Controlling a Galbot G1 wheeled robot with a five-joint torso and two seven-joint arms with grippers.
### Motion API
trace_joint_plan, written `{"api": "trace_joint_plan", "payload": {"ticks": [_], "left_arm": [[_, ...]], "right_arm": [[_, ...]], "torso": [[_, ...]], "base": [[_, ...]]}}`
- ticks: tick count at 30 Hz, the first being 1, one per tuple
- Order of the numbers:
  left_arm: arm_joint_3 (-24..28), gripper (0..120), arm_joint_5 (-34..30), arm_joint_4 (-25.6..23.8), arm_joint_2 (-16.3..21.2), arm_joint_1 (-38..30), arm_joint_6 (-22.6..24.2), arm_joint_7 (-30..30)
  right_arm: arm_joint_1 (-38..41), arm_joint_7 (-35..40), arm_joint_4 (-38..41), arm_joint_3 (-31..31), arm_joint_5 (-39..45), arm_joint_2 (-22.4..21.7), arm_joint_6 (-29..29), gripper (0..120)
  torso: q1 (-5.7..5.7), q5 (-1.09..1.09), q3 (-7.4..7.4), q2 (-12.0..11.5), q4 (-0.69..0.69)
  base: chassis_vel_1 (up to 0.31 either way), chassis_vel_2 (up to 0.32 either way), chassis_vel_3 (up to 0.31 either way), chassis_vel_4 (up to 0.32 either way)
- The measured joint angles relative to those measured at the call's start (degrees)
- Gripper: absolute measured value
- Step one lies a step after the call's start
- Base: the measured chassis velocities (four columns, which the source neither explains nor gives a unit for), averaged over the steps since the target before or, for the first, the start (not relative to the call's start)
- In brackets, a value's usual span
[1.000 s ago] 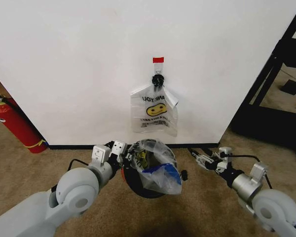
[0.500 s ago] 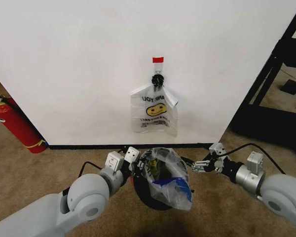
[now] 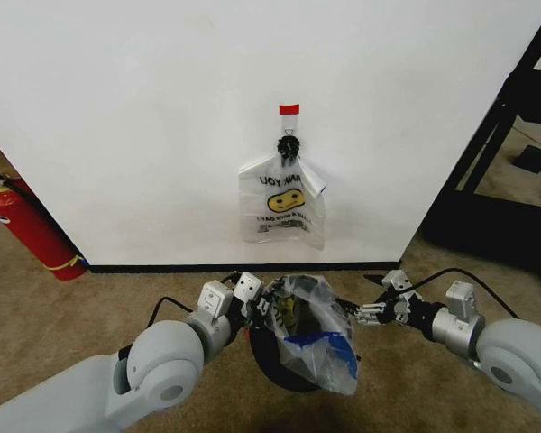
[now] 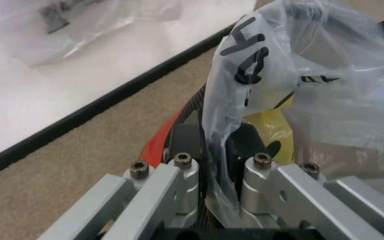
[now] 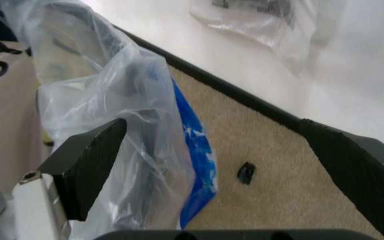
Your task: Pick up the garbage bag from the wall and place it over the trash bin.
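The garbage bag [image 3: 311, 329], thin clear plastic with black lettering and a blue patch, is draped over the black trash bin [image 3: 284, 374] on the carpet below the wall [image 3: 117, 135]. My left gripper [image 3: 252, 302] is at the bag's left edge, shut on a fold of the plastic [image 4: 219, 150]. The bin's red base and mesh [image 4: 178, 125] show just beyond those fingers [image 4: 182, 180]. My right gripper [image 3: 365, 311] is at the bag's right side and open. Its wide-spread fingers [image 5: 88, 160] bracket the bag's blue-printed edge [image 5: 192, 150].
A second smiley bag [image 3: 282, 203] with a black knot and red tag hangs on the wall above the bin. A red fire extinguisher [image 3: 32, 230] leans at the left. A black shelf frame [image 3: 514, 135] stands at the right, with open carpet around the bin.
My left gripper has dragged the bag and the bin together rightward and toward me. My right gripper has moved in leftward to the bag's right edge.
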Motion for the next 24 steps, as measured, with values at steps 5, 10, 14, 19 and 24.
{"api": "trace_joint_plan", "payload": {"ticks": [5,10,14,19,24], "left_arm": [[1.0,5,0.3,-0.3,-0.4,-0.1,0.0,-0.1],[1.5,5,0.4,-0.8,-0.8,-0.2,0.0,-0.2],[1.6,5,0.4,-1.5,-0.9,-0.3,0.1,-0.3],[1.1,5,0.4,-2.4,-0.1,0.2,0.1,-0.3],[0.7,5,0.1,-3.1,0.1,0.1,0.1,-0.2]], "right_arm": [[0.1,-0.6,-0.1,-0.8,0.0,0.0,-1.0,88],[-0.1,-1.0,0.2,-2.4,-0.8,-0.1,-1.7,75],[0.1,-0.9,0.0,-3.2,-1.3,0.4,-2.4,65],[-0.2,-0.5,-0.4,-3.2,-0.9,1.0,-3.1,44],[-0.2,-0.1,-0.2,-3.8,-0.4,1.8,-3.5,27]], "torso": [[0.0,0.0,0.0,0.0,0.0],[0.0,0.0,0.0,0.0,0.0],[0.0,0.0,0.0,0.0,0.0],[0.0,0.0,0.0,0.0,0.0],[0.0,0.0,0.0,0.0,0.0]], "base": [[0.0,0.0,0.0,0.0],[0.0,0.0,0.0,0.0],[0.0,0.0,0.0,0.0],[0.0,0.0,0.0,0.0],[0.0,0.0,0.0,0.0]]}}
